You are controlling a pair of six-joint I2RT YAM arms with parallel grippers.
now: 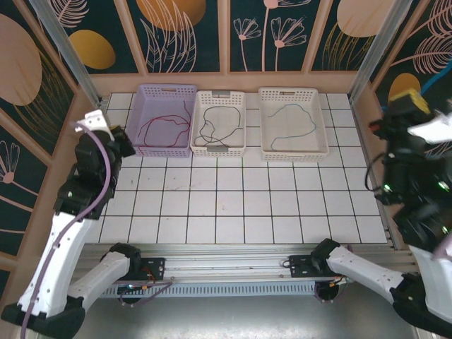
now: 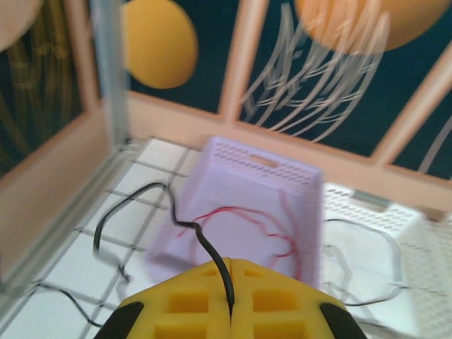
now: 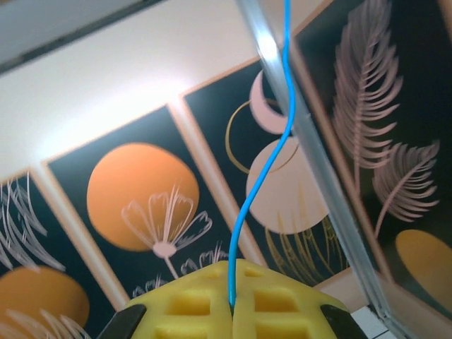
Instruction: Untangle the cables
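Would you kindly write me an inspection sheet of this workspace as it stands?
Surface: white tiled table.
Job's things: red cable in lilac basket; black cable in middle basket; teal cable in right basket.
Clutter: nothing seen.
Grippers: left gripper shut on black wire; right gripper shut on blue wire.
Cables: lilac cable along left arm.
Surroundings: floral wall panels, metal posts.

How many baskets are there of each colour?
Lilac basket: 1
White baskets: 2
Total: 3
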